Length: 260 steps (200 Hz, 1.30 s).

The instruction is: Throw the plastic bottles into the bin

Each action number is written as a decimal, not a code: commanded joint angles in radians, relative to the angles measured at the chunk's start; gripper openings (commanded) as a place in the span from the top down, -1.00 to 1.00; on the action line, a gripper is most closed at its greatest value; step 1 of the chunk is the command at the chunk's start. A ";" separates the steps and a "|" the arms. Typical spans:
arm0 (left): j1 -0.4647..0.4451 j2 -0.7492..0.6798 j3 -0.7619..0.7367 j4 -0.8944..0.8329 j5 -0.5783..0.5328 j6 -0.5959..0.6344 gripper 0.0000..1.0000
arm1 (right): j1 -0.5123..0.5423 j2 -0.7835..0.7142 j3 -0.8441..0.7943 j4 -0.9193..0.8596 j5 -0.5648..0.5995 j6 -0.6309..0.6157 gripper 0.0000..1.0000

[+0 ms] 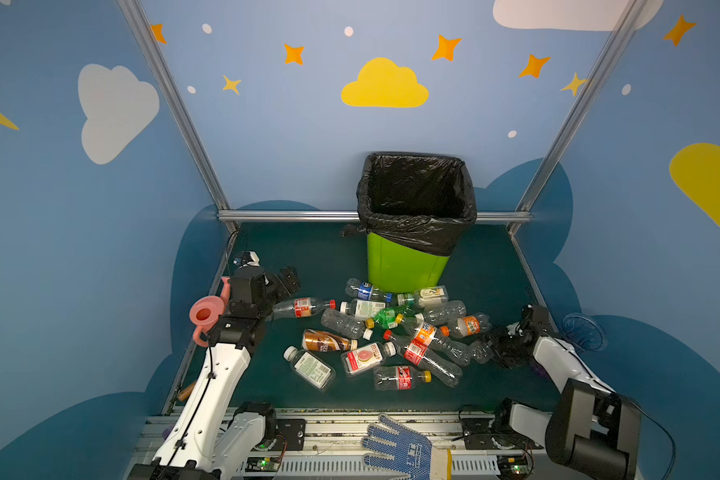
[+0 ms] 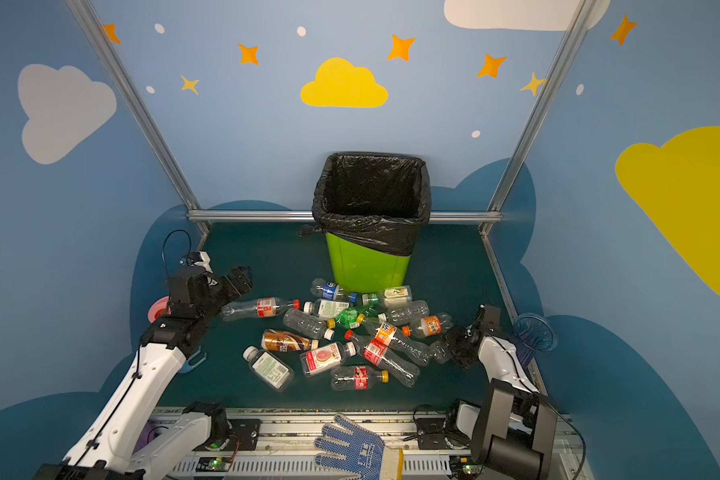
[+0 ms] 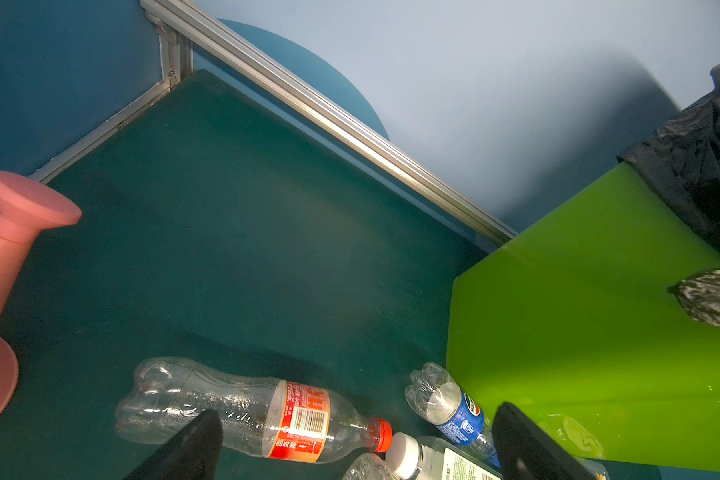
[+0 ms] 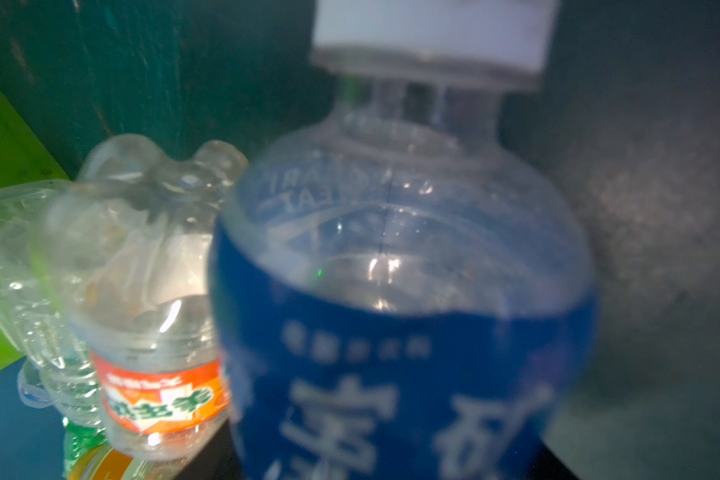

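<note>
Left gripper (image 1: 287,282): jaws wide apart, red-label bottle (image 3: 242,411) just ahead. Right gripper (image 1: 491,347): blue-label bottle (image 4: 400,311) close before it; whether clamped, cannot tell.

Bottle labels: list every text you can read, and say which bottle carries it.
"回收我": red-label bottle, left wrist view.
"宝", then a character cut off by the picture's edge: blue-label bottle, right wrist view; its smaller line is blurred.
Blurred, unreadable: orange-label bottle.
Both top views: all too small to read.
</note>
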 commanded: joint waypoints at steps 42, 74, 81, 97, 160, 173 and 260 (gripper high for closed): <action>0.009 -0.023 -0.038 -0.006 -0.008 -0.014 -1.00 | 0.005 -0.060 0.055 -0.046 0.027 -0.001 0.10; 0.011 -0.030 -0.049 -0.009 -0.007 -0.021 -1.00 | 0.005 -0.135 0.105 -0.102 0.041 0.007 0.08; 0.011 -0.030 -0.051 -0.008 -0.007 -0.022 -1.00 | 0.005 -0.152 0.120 -0.117 0.046 0.008 0.08; 0.012 -0.026 -0.057 -0.006 -0.008 -0.028 -1.00 | 0.005 -0.188 0.148 -0.147 0.057 0.006 0.07; 0.019 -0.017 -0.097 0.000 -0.038 -0.069 -1.00 | -0.006 -0.203 0.623 -0.236 0.109 -0.114 0.04; 0.021 -0.014 -0.106 0.005 -0.037 -0.083 -1.00 | -0.014 -0.187 0.760 -0.234 0.111 -0.139 0.03; 0.087 -0.017 -0.166 0.007 -0.044 -0.146 -1.00 | -0.053 -0.048 1.379 -0.001 0.000 -0.058 -0.05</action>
